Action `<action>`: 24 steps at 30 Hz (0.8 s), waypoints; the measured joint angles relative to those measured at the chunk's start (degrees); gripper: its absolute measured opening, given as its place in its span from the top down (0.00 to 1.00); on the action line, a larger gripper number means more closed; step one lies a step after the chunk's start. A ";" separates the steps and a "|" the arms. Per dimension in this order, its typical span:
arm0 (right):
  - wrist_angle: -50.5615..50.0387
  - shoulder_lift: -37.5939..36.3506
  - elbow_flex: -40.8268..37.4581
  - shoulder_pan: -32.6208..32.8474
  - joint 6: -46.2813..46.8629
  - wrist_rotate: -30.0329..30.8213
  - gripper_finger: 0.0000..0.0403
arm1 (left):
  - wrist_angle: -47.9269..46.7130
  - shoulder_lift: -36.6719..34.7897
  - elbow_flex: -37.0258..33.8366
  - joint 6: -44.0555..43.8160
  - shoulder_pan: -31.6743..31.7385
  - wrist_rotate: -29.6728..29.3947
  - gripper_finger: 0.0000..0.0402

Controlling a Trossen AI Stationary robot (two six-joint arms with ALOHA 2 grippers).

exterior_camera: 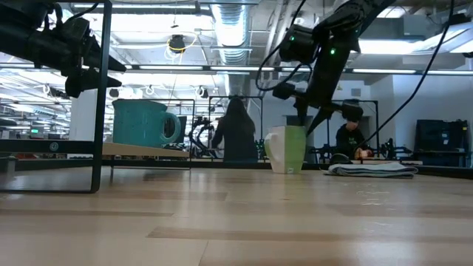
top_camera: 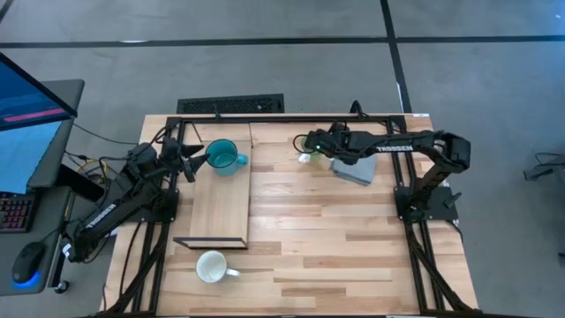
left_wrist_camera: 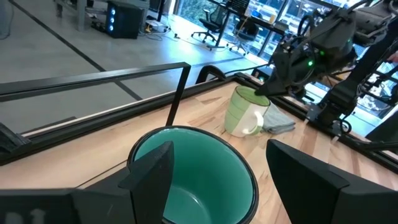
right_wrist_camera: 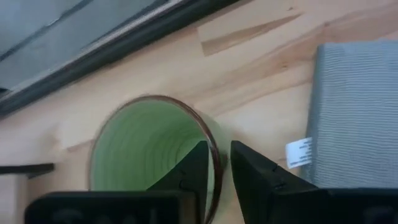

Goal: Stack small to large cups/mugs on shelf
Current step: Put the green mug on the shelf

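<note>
Light green ribbed ceramic mug (right_wrist_camera: 149,155) upright at the slatted wooden table's (top_camera: 353,256) twelve o'clock edge.
Right pincer (right_wrist_camera: 214,165) is closing around its rim beside the grey cloth pad (right_wrist_camera: 357,106); left pincer (left_wrist_camera: 217,171) hangs released over the teal mug (left_wrist_camera: 193,180).

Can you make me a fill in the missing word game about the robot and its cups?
1. The teal mug sits on the wooden ______.
2. The right hand is closing around the rim of the light ______ mug.
3. The grey pad lies beside the green mug, on the side away from the ______ mug.
4. The white mug stands on the table near the shelf's black ______.

Missing words: shelf; green; teal; frame
</note>
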 joint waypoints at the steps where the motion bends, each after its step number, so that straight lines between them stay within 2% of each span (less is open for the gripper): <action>1: 0.15 0.38 -0.03 -0.06 -0.74 -0.32 0.79 | 0.02 0.00 0.00 0.00 0.00 0.00 0.38; 5: 2.49 1.60 0.04 -0.61 -1.76 -0.49 0.84 | 0.01 0.00 0.00 0.01 -0.02 -0.06 0.38; 12: 4.66 2.41 -0.02 -0.79 -9.74 -3.32 0.95 | 0.02 0.00 0.00 0.02 -0.02 -0.13 0.38; 18: 4.98 2.18 0.10 -2.27 -15.60 -7.83 0.95 | 0.10 0.00 0.00 -0.02 -0.01 -0.13 0.38; 24: 3.90 2.00 1.81 -2.45 -26.68 -12.09 0.95 | 0.20 0.00 0.00 -0.03 -0.01 -0.13 0.38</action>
